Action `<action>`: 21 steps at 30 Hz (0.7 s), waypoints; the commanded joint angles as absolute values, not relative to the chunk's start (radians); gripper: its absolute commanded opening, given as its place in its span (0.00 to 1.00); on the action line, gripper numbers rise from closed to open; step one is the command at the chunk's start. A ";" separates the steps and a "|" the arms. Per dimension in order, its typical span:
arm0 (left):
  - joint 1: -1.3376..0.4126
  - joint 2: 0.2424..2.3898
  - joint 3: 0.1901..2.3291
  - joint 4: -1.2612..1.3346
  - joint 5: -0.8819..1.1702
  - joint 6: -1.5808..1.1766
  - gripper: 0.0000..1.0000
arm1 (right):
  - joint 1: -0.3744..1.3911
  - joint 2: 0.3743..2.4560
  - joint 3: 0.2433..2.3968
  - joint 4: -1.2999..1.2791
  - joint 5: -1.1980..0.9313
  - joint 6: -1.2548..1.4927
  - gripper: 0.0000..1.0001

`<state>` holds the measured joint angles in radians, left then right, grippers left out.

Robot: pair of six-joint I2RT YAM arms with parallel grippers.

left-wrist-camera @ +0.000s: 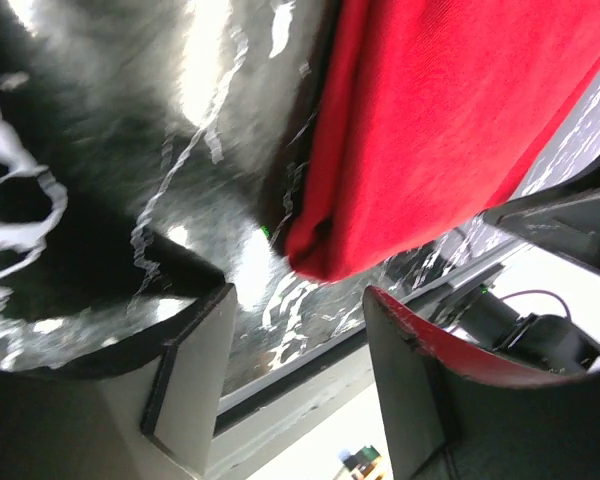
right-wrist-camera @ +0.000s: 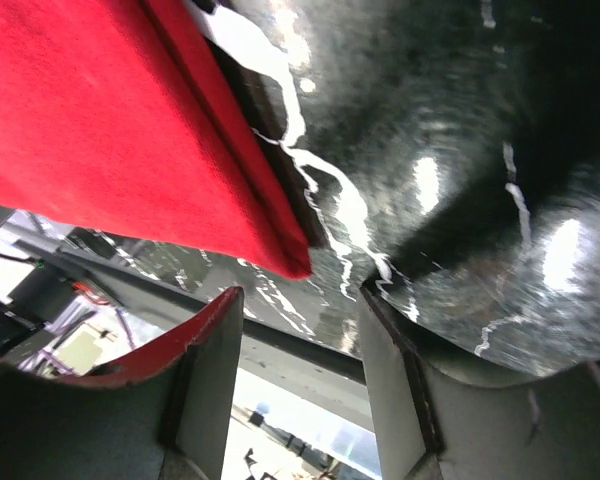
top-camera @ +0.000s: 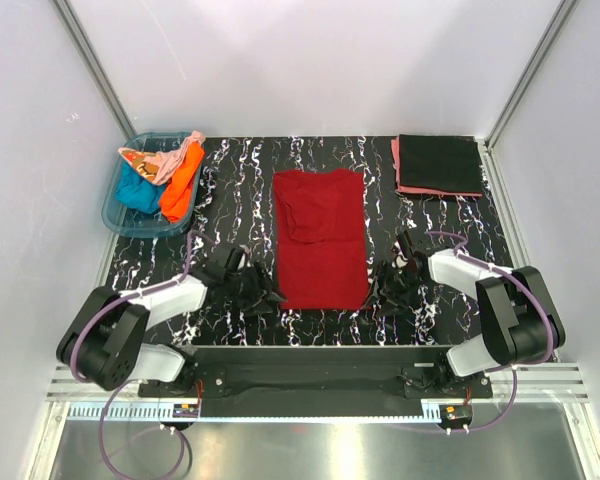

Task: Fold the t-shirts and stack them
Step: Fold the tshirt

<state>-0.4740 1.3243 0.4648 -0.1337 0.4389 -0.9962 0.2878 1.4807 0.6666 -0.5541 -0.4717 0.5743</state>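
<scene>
A dark red t-shirt [top-camera: 321, 236], folded into a long strip, lies flat at the middle of the table. My left gripper [top-camera: 263, 292] is open and empty beside its near left corner [left-wrist-camera: 325, 250]. My right gripper [top-camera: 384, 290] is open and empty beside its near right corner [right-wrist-camera: 280, 255]. A folded black t-shirt [top-camera: 439, 164] lies on a folded salmon pink one [top-camera: 397, 172] at the back right. Teal [top-camera: 136, 188], orange [top-camera: 183, 181] and pale peach [top-camera: 150, 161] t-shirts are bunched in the blue tub [top-camera: 113, 212] at the back left.
The table is a black mat with white marbling [top-camera: 240, 190]. White walls with metal corner posts [top-camera: 95, 72] enclose it. A metal rail [top-camera: 310, 352] carries both arm bases along the near edge.
</scene>
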 commanded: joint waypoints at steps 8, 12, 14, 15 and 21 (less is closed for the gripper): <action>-0.526 1.457 0.519 -0.159 0.331 -1.071 0.63 | 0.288 1.522 0.641 -0.465 -0.436 0.600 0.56; -0.531 1.482 0.502 -0.155 0.333 -1.086 0.61 | 0.288 1.500 0.640 -0.494 -0.399 0.610 0.56; -0.534 1.502 0.505 -0.150 0.342 -1.072 0.60 | 0.288 1.494 0.632 -0.495 -0.385 0.623 0.57; -0.534 1.511 0.506 -0.143 0.347 -1.068 0.59 | 0.288 1.491 0.627 -0.483 -0.384 0.624 0.57; -0.534 1.548 0.517 -0.124 0.353 -1.049 0.50 | 0.288 1.532 0.618 -0.439 -0.370 0.640 0.58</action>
<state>-0.5266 1.4891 0.5465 -0.0490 0.4549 -1.0988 0.2878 1.4937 0.6502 -0.4957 -0.5095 0.6510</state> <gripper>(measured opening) 0.510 0.575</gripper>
